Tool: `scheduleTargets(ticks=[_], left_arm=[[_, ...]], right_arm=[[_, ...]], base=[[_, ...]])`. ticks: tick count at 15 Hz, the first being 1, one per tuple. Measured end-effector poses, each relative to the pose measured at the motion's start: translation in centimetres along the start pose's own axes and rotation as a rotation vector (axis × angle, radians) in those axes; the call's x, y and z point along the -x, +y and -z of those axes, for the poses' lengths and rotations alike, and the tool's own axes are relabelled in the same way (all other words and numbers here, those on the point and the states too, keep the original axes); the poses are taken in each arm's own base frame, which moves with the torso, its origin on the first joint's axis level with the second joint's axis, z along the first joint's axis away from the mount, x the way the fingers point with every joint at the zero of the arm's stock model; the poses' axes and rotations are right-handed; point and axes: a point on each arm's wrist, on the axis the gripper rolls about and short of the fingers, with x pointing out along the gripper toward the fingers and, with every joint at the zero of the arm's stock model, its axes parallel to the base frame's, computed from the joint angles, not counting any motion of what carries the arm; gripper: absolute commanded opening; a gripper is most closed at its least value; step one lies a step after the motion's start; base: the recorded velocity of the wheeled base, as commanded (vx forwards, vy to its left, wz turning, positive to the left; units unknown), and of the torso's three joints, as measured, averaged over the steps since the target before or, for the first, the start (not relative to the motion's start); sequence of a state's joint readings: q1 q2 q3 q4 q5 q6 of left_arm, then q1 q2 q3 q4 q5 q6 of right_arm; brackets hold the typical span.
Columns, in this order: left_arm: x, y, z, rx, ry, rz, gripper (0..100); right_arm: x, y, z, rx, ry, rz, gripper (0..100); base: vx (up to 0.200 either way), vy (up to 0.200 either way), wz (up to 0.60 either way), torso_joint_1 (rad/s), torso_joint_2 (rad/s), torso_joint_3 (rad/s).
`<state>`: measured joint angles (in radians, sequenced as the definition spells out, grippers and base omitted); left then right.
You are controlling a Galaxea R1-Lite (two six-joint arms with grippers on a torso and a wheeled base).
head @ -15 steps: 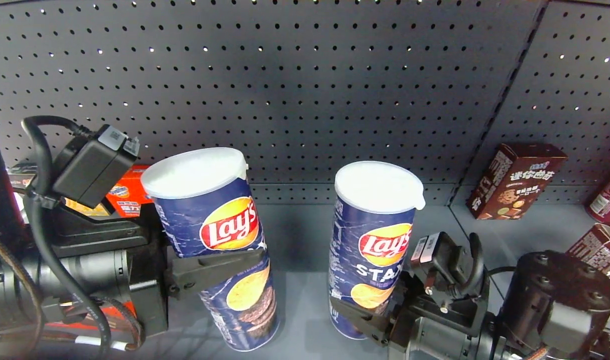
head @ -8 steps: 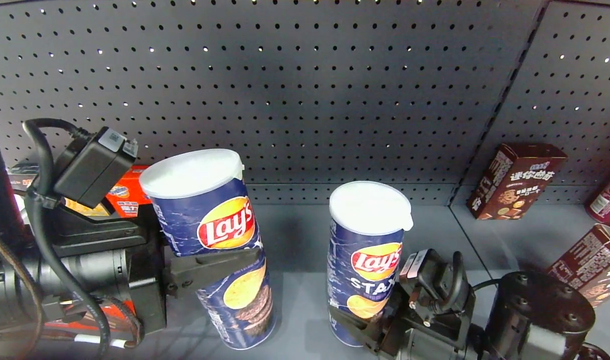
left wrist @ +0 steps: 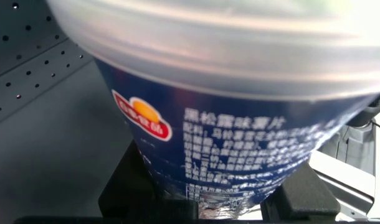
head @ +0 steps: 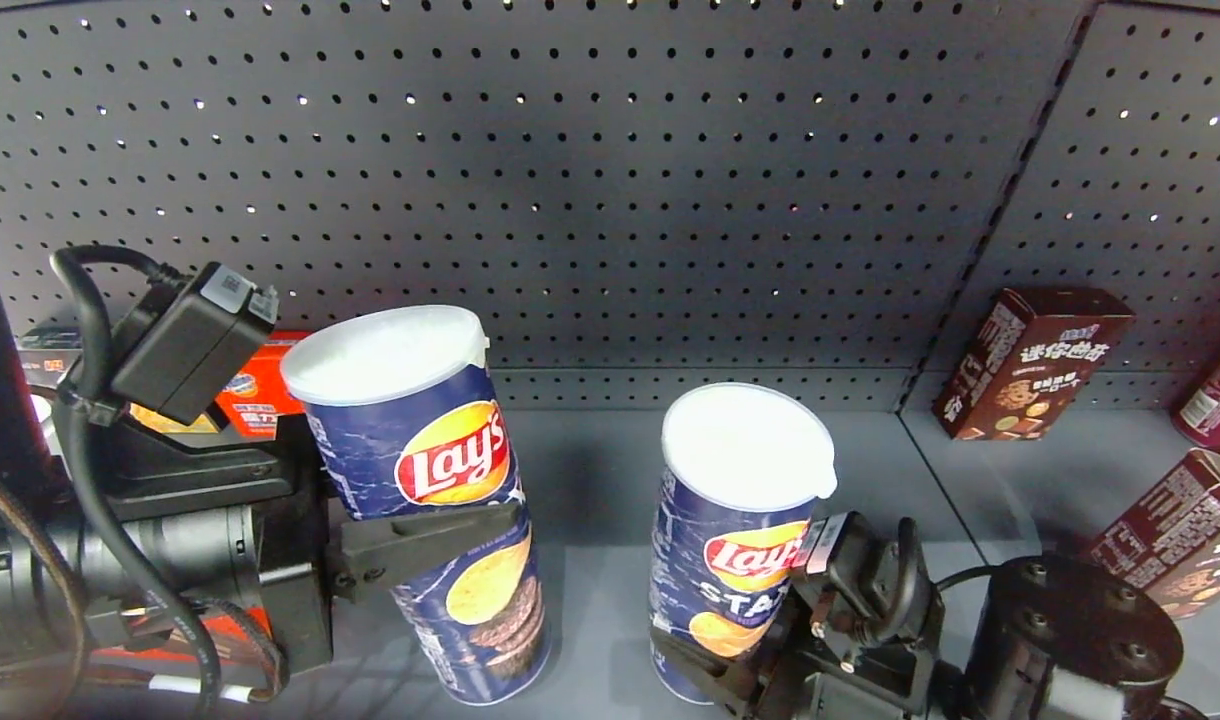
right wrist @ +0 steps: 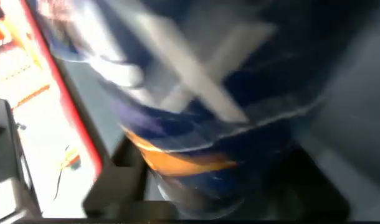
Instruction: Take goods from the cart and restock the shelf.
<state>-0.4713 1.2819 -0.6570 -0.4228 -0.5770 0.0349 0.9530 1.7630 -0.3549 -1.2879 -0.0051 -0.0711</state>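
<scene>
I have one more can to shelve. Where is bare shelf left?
Bare shelf lies between the left can and right can, and between the right can and the standing brown box. The left end, by the orange box, is crowded.

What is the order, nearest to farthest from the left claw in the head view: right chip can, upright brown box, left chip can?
1. left chip can, held in the left claw.
2. right chip can, to its right.
3. upright brown box, far right, at the back panel.
</scene>
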Motion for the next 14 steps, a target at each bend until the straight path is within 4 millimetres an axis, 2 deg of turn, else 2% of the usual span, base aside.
scheduleTargets(ticks=[7, 10, 14], left_arm=[[0.1, 0.0, 0.3, 0.005, 0.008, 0.000, 0], [0.0, -0.1, 0.3, 0.006, 0.009, 0.001, 0], [0.0, -0.1, 0.3, 0.006, 0.009, 0.001, 0]], right_arm=[[1.2, 0.2, 0.5, 0.003, 0.007, -0.009, 100], [3.3, 0.2, 0.0, 0.006, -0.014, -0.012, 100], [7.9, 0.2, 0.3, 0.031, -0.025, -0.022, 100]], base=[[0.000, 0.000, 0.00, 0.000, 0.00, 0.000], [0.000, 0.000, 0.00, 0.000, 0.00, 0.000], [0.000, 0.000, 0.00, 0.000, 0.00, 0.000]])
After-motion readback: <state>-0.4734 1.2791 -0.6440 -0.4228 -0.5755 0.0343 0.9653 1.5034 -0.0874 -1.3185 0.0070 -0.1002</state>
